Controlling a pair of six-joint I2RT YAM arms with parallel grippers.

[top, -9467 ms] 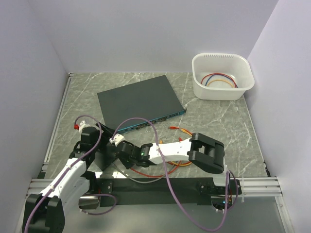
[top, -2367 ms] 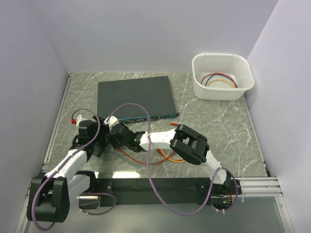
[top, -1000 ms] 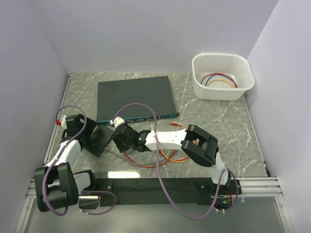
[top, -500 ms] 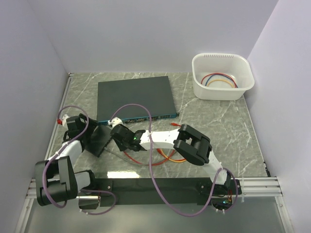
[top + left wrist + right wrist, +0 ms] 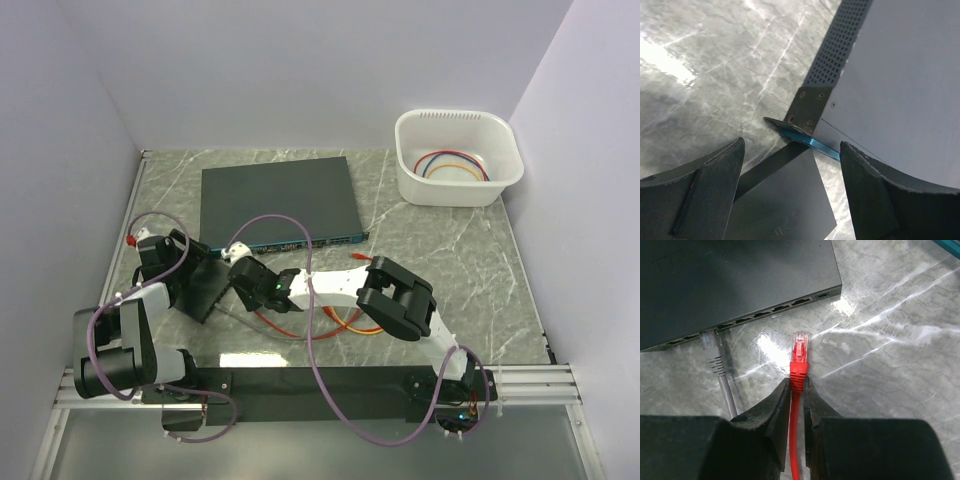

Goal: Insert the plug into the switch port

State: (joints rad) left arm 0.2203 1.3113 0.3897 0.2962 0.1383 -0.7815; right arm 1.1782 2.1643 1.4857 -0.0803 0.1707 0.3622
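Bare tabletop (image 5: 880, 340) between the black slab (image 5: 730, 280) and the switch (image 5: 277, 200), grey cable (image 5: 722, 380) just left of the plug (image 5: 799, 357).

Switch (image 5: 278, 200) rear-left on table (image 5: 440, 250); slab (image 5: 208, 285) before its left corner; bin (image 5: 455, 190) rear-right, cables (image 5: 455, 163) inside.

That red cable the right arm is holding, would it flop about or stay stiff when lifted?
Probably floppy: the red cable trails off in loose loops on the table. The short stretch past the jaws likely stays straight, stiffened by its moulded boot. The clear plug looks light, with a possibly fragile clip.
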